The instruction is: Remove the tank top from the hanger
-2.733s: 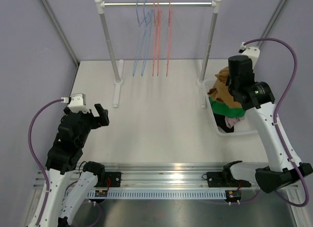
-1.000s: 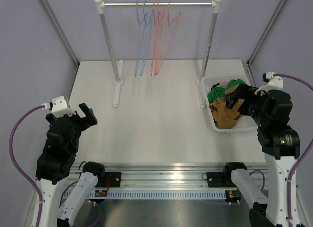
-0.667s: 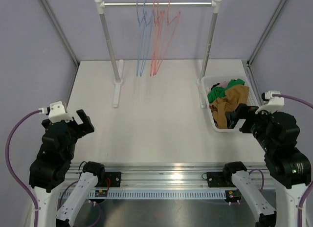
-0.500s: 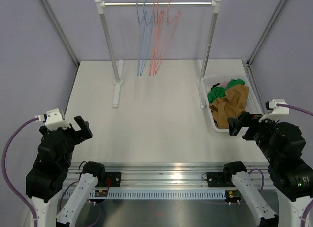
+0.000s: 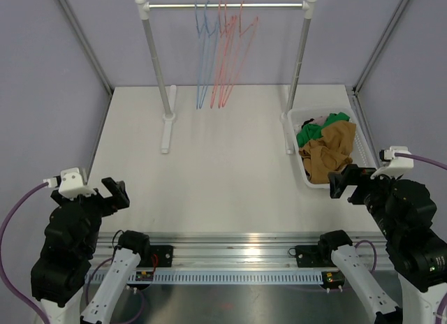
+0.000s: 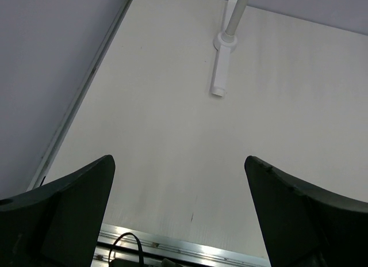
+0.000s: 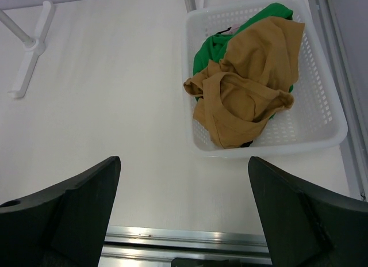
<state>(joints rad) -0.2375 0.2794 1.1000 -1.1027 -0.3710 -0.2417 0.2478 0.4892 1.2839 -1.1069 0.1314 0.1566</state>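
Tank top (image 5: 328, 153), tan and crumpled, is lying in the white basket (image 7: 322, 114) that is sitting just to the right of the rack (image 5: 227, 5), well apart from every hanger. Out in front of the rack and left of its left post, the left gripper (image 5: 116, 194) is hovering over the near edge of the table (image 5: 223, 163), its fingers spread wide and gripping nothing. In its wrist view the rack's left foot (image 6: 221, 65) is showing far ahead between the two dark fingers. On the rack's rail, the blue hangers (image 5: 204, 59) are hanging toward the left and the red hangers (image 5: 227, 59) just to their right, the red ones slanting. Inside the basket beside the rack's right foot, the tank top is draping over a green garment (image 7: 210, 51), with part of it reaching the near wall. In front of the rack's right post, the right gripper (image 5: 346, 181) is hanging just on the near side of the basket, its fingers also spread wide and pinching nothing.
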